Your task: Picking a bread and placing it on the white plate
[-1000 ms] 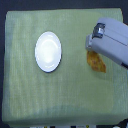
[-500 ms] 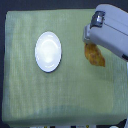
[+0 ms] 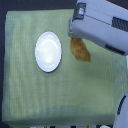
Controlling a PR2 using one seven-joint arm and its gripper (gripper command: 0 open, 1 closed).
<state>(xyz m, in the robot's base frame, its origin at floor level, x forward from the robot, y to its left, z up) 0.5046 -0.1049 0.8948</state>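
Observation:
The bread, a golden-brown tapered roll, is just off the white plate's right rim in the exterior view. Its upper end goes under the grey head of my gripper, which comes in from the view's upper right. The fingertips are hidden by the gripper's body, but the bread has moved along with it, so the gripper is shut on the bread. The white plate lies oval and bare, left of centre on the green cloth.
A green cloth covers the table, with a dark border at the view's left and top. My grey arm fills the upper right. A white part of the robot shows at the lower right corner.
The gripper and the bread have moved together toward the view's left and slightly up, closer to the plate. The plate has not moved.

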